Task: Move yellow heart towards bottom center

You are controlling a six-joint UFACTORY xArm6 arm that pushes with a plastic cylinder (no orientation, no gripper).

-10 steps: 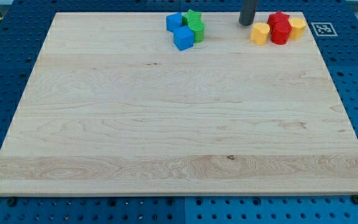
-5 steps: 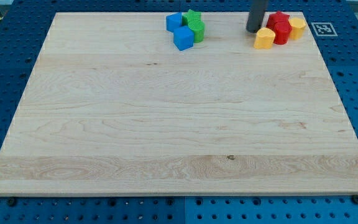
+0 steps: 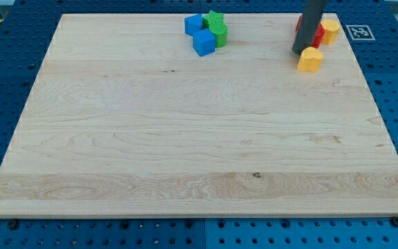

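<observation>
Bench [image 3: 185, 138]: wood board on blue pegboard, most of it bare. No claw on this rig, so nothing is held or open; the arm ends in a dark rod.

My tip [image 3: 300, 52] sits touching or just beside the yellow heart [image 3: 310, 59], on the heart's upper-left side. So the heart lies down and to the view's right of my tip. The target, bottom centre of the bench, is far down and to the view's left of the heart. Judgement: a push from here would send it down-right, so my tip prob. needs to get round to the heart's upper-right first.

Behind my tip: two red blocks [image 3: 318, 36], partly hidden, shapes unclear, w/ a yellow block [image 3: 331, 30] at their right, all above the heart.

Well left of the heart: two blue blocks [image 3: 199, 34] touching two green blocks [image 3: 217, 28].

No containers here.
</observation>
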